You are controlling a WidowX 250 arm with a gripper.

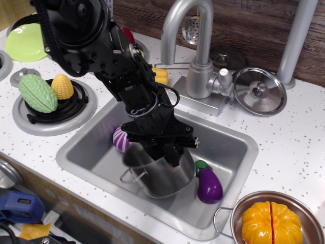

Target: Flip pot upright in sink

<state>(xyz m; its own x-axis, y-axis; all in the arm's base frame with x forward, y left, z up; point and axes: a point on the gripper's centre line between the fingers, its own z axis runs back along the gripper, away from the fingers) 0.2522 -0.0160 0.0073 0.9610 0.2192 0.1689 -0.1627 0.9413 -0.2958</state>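
Inside the sink the pot stood nearly upright, mouth tilted leftward, its far rim hidden by the end effector clenched on it; a striped ball showed only partly behind, an eggplant just beside

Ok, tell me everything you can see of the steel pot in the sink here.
The pot is shiny, cylindrical steel with a thin wire loop handle showing on its left side. It sits in the sink, nearly upright, its opening facing up and tipped slightly left. The gripper bears on its rim from above, fingers apparently closed on it. A purple eggplant lies close on its right, a striped purple vegetable behind.
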